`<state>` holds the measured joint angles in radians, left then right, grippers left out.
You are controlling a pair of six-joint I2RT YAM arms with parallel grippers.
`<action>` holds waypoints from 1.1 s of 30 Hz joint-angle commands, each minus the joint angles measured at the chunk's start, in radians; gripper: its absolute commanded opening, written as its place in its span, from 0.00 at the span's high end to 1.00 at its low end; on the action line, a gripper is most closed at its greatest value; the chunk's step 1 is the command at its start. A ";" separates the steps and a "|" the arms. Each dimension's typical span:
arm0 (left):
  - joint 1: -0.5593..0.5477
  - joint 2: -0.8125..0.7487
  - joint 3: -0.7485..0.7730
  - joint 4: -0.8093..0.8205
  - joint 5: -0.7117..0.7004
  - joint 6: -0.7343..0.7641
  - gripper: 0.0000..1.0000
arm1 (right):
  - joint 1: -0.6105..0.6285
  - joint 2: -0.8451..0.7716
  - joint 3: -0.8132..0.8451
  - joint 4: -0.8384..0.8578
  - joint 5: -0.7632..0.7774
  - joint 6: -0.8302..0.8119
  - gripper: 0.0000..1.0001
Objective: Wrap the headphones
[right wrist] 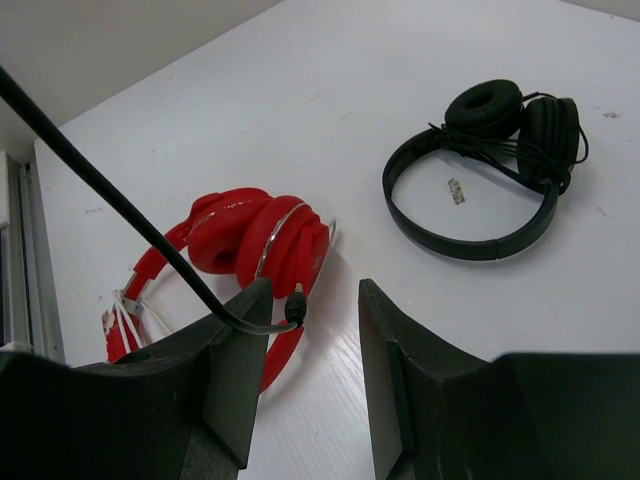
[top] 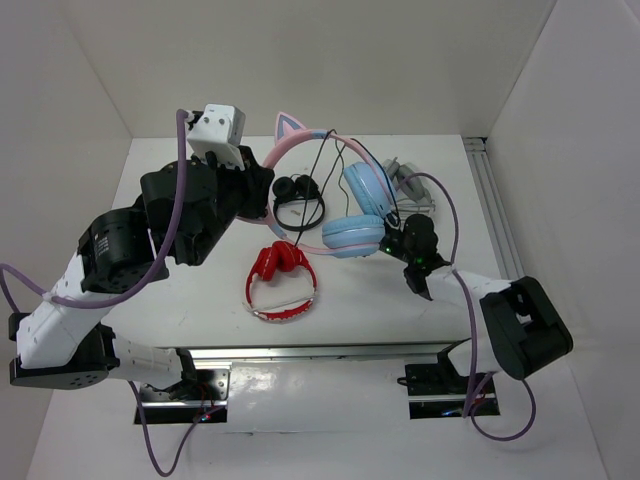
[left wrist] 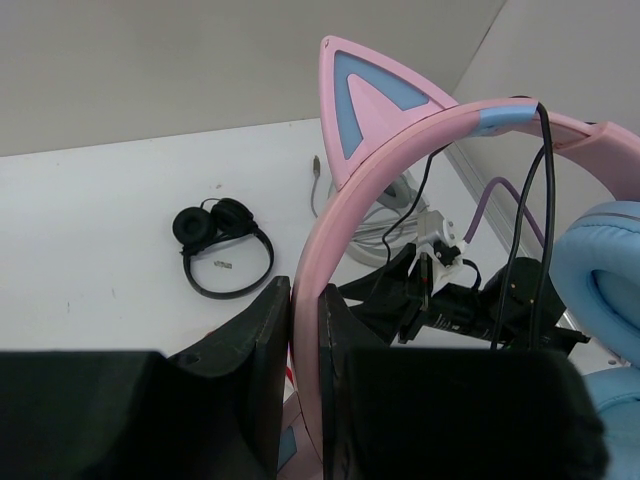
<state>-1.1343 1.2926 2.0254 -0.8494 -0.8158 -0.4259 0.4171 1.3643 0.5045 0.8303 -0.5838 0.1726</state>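
The headphones have a pink headband [top: 300, 140] with cat ears and light blue ear cups [top: 352, 235], and are held up at the table's back middle. My left gripper [top: 262, 185] is shut on the headband [left wrist: 400, 150], which runs up between its jaws [left wrist: 305, 330]. The thin black cable [top: 320, 170] hangs over the band [left wrist: 525, 220]. My right gripper [top: 395, 238] sits by the lower ear cup. In the right wrist view it [right wrist: 315, 340] is open. The cable [right wrist: 120, 205] crosses its left finger, and the plug [right wrist: 295, 308] sits free between the jaws.
A red pair [top: 282, 280] lies in front of the middle, below my right gripper [right wrist: 250, 240]. A small black pair [top: 298, 195] lies behind it [right wrist: 480, 190]. A grey-white pair [top: 410, 185] sits back right near a metal rail [top: 495, 200].
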 commanded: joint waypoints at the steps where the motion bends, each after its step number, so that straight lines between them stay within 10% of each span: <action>1: -0.004 -0.022 0.050 0.113 -0.020 -0.054 1.00 | 0.018 0.027 0.014 0.109 -0.005 0.008 0.53; 16: -0.004 -0.022 0.021 0.113 -0.020 -0.063 1.00 | 0.051 0.073 0.042 0.182 0.006 0.048 0.53; 24: -0.004 -0.041 -0.011 0.131 -0.020 -0.074 1.00 | 0.069 0.110 0.052 0.236 0.024 0.079 0.76; 33: -0.004 -0.041 0.007 0.131 -0.029 -0.065 1.00 | 0.078 0.119 0.052 0.214 0.024 0.070 0.60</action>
<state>-1.1343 1.2869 1.9984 -0.8448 -0.8257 -0.4511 0.4885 1.4780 0.5236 0.9657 -0.5713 0.2466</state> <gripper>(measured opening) 0.263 0.401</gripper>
